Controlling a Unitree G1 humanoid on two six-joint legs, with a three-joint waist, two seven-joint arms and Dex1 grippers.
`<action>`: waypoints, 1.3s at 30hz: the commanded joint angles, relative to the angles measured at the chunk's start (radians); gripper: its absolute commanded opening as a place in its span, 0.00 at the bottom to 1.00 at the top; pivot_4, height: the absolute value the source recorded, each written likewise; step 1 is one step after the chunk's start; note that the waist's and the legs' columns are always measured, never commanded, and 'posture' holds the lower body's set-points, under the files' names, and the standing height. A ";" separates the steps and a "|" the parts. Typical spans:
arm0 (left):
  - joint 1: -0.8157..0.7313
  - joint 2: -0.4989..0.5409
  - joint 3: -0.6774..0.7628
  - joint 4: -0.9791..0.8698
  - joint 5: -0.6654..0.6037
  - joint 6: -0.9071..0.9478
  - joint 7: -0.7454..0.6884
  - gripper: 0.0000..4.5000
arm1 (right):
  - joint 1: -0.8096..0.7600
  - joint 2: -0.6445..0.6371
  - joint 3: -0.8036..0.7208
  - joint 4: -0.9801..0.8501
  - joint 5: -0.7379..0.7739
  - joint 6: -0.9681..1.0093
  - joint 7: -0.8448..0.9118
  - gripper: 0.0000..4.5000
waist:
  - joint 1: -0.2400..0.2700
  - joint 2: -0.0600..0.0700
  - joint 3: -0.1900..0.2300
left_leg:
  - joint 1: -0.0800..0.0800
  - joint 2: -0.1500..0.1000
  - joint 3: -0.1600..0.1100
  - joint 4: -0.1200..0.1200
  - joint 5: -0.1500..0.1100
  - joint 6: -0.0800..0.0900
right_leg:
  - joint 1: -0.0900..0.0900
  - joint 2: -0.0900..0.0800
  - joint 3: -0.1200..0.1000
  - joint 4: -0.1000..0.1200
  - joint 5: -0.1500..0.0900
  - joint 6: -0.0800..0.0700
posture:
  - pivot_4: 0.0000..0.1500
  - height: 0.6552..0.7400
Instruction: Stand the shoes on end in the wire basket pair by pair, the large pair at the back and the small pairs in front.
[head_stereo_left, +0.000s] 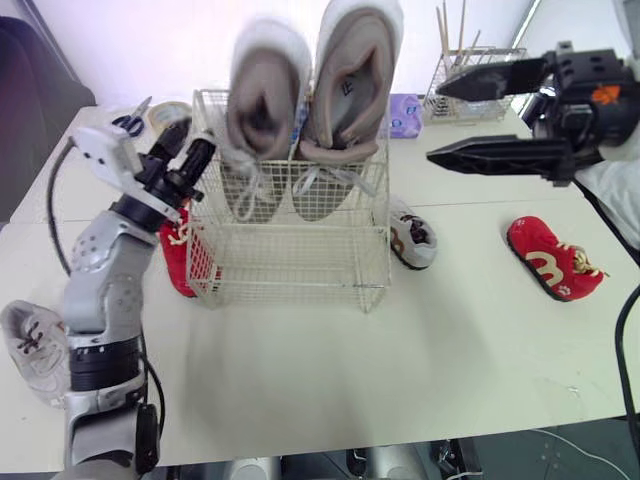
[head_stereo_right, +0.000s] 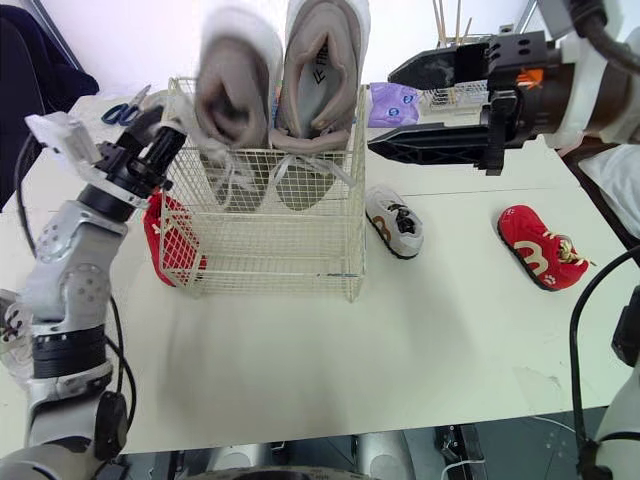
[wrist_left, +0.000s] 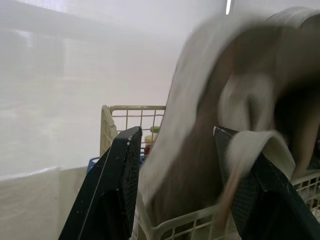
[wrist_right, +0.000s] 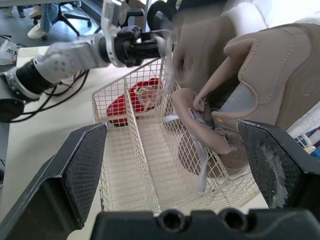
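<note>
Your large grey-beige pair (head_stereo_left: 345, 90) stands toe-down in the back compartment of the wire basket (head_stereo_left: 290, 265), laces dangling. Your left gripper (head_stereo_left: 200, 150) is spread apart against the left shoe. Your right gripper (head_stereo_left: 437, 122) gapes wide and empty beside the basket.

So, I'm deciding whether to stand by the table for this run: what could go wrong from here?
1. The left large shoe, by the left gripper, seems to be moving and rises far above the wire basket's rim; it may topple out.
2. A small grey shoe lies at the table's edge beside the left arm; an elbow swing could knock it off.
3. The open right gripper hovers near the right large shoe and might bump it.
</note>
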 joint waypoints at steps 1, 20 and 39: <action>0.014 0.053 0.085 -0.057 -0.111 0.068 -0.019 0.52 | -0.007 -0.007 -0.029 -0.010 0.001 -0.016 -0.004 1.00 | 0.000 0.000 0.000 | 0.000 0.000 0.000 0.000 0.000 0.000 | 0.000 0.000 0.000 0.000 0.000 0.000 | 1.00 1.00; 0.433 0.485 0.419 -0.404 -0.615 0.628 0.012 0.99 | 0.360 0.040 -0.188 0.094 -0.031 -0.157 0.007 1.00 | 0.002 0.000 0.000 | 0.002 0.000 -0.001 -0.001 0.000 0.000 | 0.003 0.000 0.001 -0.002 0.000 0.000 | 1.00 1.00; 0.386 0.610 0.201 -0.539 -0.851 0.580 -0.197 0.99 | 1.078 0.299 -0.316 -0.086 -0.318 -0.453 -0.313 1.00 | 0.002 0.008 -0.003 | 0.015 -0.001 -0.001 -0.003 0.000 -0.001 | 0.014 0.001 0.002 -0.001 -0.003 -0.004 | 1.00 1.00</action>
